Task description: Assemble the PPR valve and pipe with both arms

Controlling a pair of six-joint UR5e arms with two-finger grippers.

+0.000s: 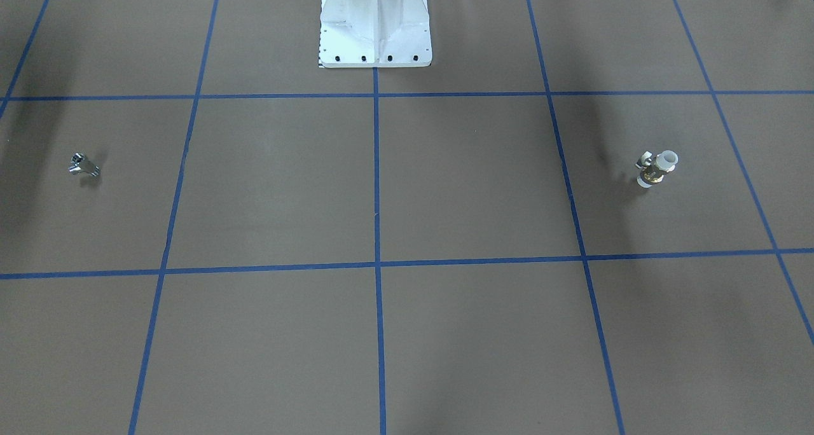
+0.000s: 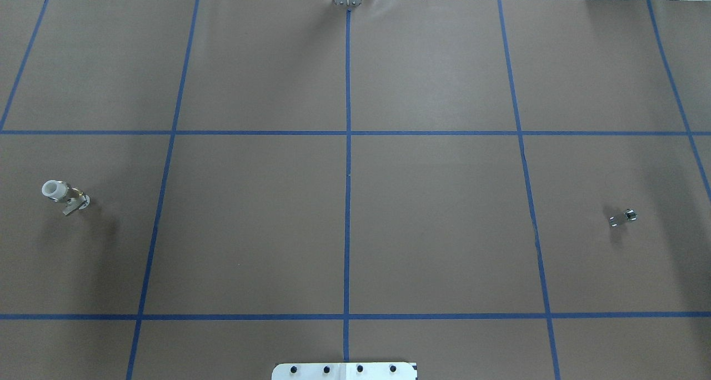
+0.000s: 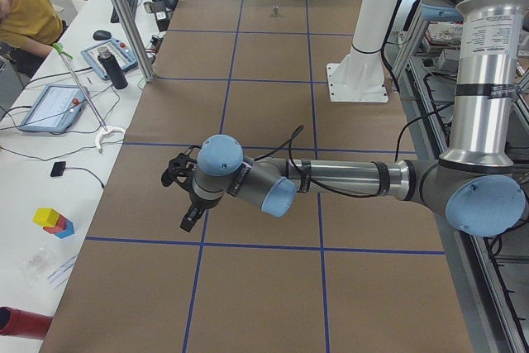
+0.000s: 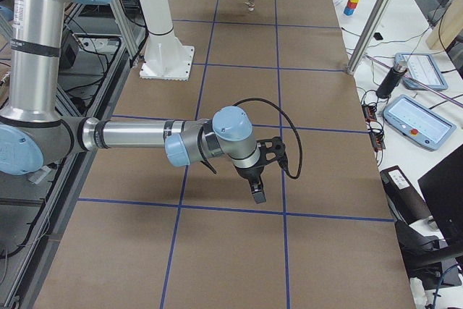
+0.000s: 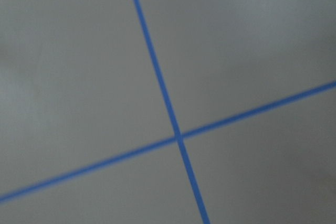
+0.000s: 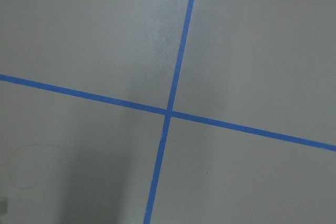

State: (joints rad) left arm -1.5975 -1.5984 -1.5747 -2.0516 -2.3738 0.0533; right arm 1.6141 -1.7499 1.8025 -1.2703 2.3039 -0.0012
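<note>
The PPR valve, white ends with a brass middle and a small side lever, stands on the brown table on my left side; it also shows in the overhead view and far off in the exterior right view. The pipe, a tiny silver stub, lies on my right side and shows far off in the exterior left view. My left gripper and right gripper hang above the table, shown only in the side views; I cannot tell whether they are open or shut. Both wrist views show only brown paper and crossing blue tape.
The white bolted pedestal stands at the robot's edge of the table. Blue tape lines divide the brown surface into squares. Operator desks with tablets and metal posts border the far long edge.
</note>
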